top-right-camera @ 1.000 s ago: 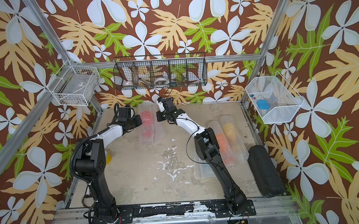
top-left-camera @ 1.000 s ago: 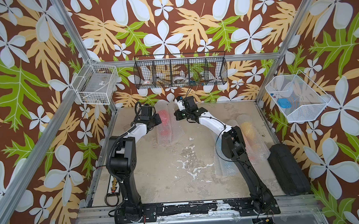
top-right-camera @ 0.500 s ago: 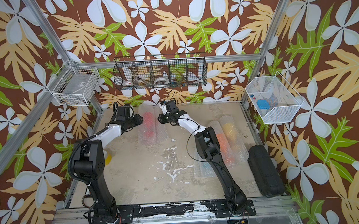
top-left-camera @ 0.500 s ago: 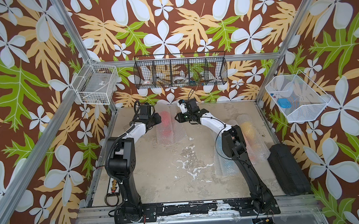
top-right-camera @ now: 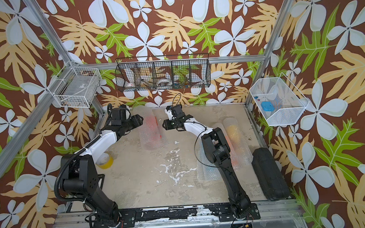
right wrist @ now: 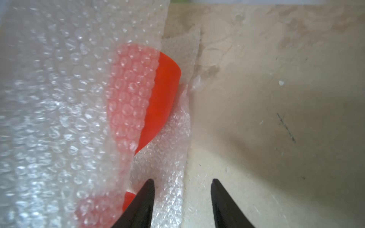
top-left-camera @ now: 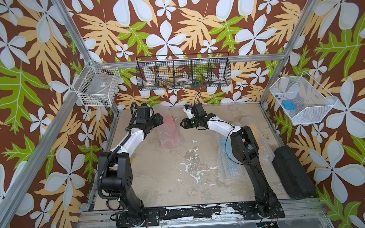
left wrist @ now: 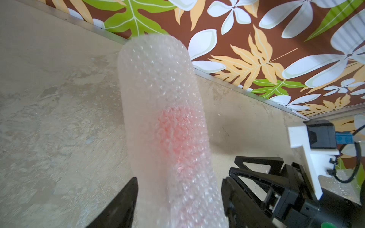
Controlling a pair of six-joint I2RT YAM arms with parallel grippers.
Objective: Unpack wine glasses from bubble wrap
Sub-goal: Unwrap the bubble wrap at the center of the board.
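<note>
Though shut before, left end effector (left wrist: 178, 181) and right end effector (right wrist: 181, 180) gape

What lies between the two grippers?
The bubble wrap roll with the red glass inside lies between the left gripper and the right gripper; both top views show it.
</note>
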